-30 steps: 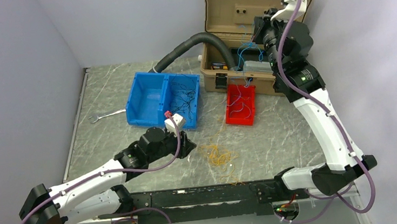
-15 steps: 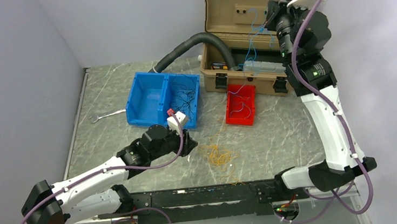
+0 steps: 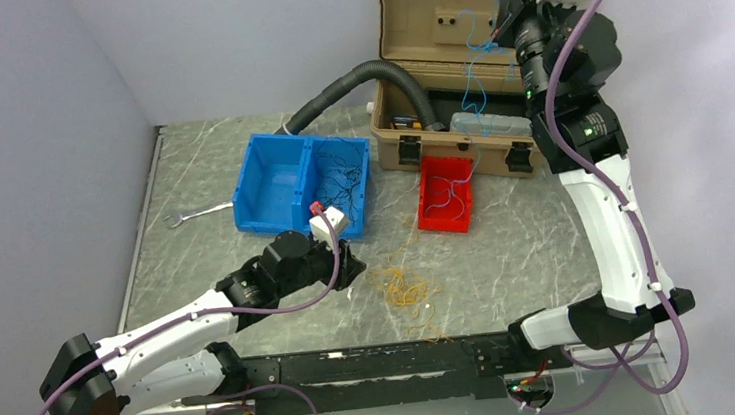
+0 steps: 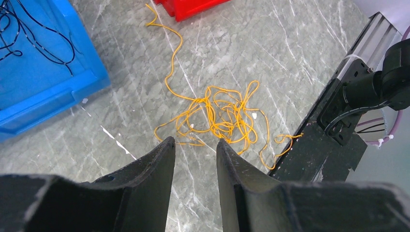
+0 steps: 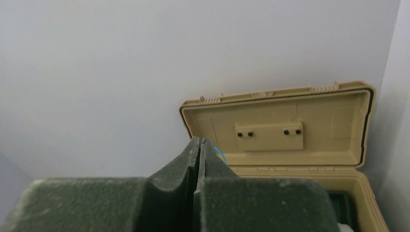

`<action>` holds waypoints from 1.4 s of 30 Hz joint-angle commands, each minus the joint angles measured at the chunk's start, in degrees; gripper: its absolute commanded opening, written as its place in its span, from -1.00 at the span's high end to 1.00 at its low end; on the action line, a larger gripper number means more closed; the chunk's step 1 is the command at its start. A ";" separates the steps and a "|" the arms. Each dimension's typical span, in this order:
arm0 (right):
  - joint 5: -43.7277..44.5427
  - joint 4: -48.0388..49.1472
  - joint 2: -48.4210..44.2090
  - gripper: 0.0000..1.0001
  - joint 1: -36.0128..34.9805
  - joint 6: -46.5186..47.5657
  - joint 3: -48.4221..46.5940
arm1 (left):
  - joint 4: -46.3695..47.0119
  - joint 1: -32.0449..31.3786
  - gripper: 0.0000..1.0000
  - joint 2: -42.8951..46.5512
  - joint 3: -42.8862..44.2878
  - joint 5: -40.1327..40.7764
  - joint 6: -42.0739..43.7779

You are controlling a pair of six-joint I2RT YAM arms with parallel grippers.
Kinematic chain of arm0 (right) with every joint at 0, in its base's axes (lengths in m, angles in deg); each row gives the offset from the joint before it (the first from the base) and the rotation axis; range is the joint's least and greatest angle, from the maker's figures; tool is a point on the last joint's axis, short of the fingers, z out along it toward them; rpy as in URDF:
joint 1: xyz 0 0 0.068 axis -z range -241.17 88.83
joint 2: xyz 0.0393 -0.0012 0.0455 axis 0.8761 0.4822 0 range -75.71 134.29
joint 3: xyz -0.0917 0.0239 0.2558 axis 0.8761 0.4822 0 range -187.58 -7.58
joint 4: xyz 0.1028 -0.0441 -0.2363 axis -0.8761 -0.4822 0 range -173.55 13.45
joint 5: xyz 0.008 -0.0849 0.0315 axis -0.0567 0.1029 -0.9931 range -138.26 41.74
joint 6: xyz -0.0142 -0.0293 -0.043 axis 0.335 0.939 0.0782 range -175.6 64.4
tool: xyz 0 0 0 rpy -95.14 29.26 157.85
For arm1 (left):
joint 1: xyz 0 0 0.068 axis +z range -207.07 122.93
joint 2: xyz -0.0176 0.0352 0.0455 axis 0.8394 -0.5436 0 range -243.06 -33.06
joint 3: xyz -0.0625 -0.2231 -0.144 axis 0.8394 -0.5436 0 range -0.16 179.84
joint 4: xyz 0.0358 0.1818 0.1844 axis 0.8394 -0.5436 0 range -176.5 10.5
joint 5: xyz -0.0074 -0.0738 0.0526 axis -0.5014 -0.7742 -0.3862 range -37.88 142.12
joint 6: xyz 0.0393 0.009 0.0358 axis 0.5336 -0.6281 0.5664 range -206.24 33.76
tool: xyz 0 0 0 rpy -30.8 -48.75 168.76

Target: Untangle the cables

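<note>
Nearest you, your left gripper point(image 4: 196, 145) hangs low over the grey, white-veined marble table point(image 3: 527, 244). Its two blunt, matte black fingers point(image 4: 150, 166) stand a narrow gap apart with nothing between them. Just beyond their tips lies the orange cables point(image 4: 220, 113) tangle, a loose knot of hair-thin loops flat on the stone, with one long strand winding off toward the red bin point(image 4: 188, 7).

To your left of that is the blue bin point(image 3: 281, 180), hard glossy plastic in two compartments. The black cables point(image 3: 341, 175) lie as a wiry scribble in its right-hand compartment. A flat metal wrench point(image 3: 198, 214) lies on the table just left of it. The red bin is smaller and open-topped, and a few pale thin strands curl inside it.

Behind it sits the tan toolbox point(image 3: 437, 11), moulded plastic with its ribbed lid upright, and a thick corrugated hose point(image 3: 353, 83) arches into it from the left.

Highest and farthest, your right gripper point(image 5: 199, 142) has its dark, grainy fingers pressed flat together, pinching the blue cables point(image 3: 472, 68). They dangle in kinked, wavy threads in front of the lid, down toward the toolbox.
</note>
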 commanded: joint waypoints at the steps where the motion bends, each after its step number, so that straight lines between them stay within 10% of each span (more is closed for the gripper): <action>1: 0.32 0.95 -2.23 1.00 0.34 -0.92 6.18 | 0.37 -0.12 0.18 0.23 2.92 -0.57 1.34; 19: -2.03 6.44 -8.49 1.00 0.48 -10.24 39.23 | 1.08 -0.12 0.18 -1.06 3.09 -1.21 1.06; 42: -3.85 7.31 1.40 1.00 1.49 -21.79 59.74 | -0.06 -0.12 0.17 0.74 2.55 -0.55 1.20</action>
